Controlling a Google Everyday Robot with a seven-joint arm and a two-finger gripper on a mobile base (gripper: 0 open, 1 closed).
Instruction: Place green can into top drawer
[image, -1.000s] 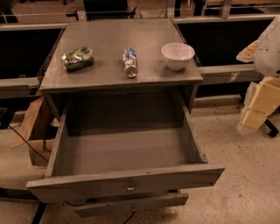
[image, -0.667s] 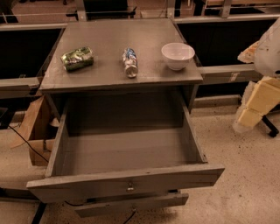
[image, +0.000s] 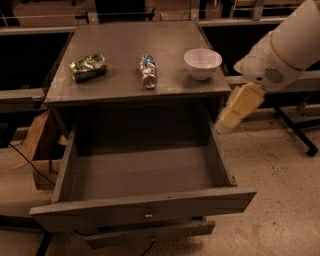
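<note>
The green can (image: 88, 67) lies on its side, dented, at the left of the grey cabinet top (image: 130, 35). Below it the top drawer (image: 145, 202) stands pulled wide open and holds nothing; a small metal knob sits at the centre of its front. My gripper (image: 226, 120), cream-coloured on a white arm, hangs at the right of the cabinet, just outside the drawer's right wall and above the level of the top's right edge. It points down and to the left, far from the green can, with nothing seen in it.
A silver-and-blue can (image: 147, 71) lies in the middle of the cabinet top, and a white bowl (image: 202, 62) stands to its right. A narrower drawer front (image: 150, 232) juts out below. Cardboard (image: 37, 145) leans at the left; a black stand leg (image: 295, 130) crosses the floor on the right.
My arm and gripper have swung left, from out at the right edge of the view to right beside the drawer's right wall. The cans, bowl and drawer have not moved.
</note>
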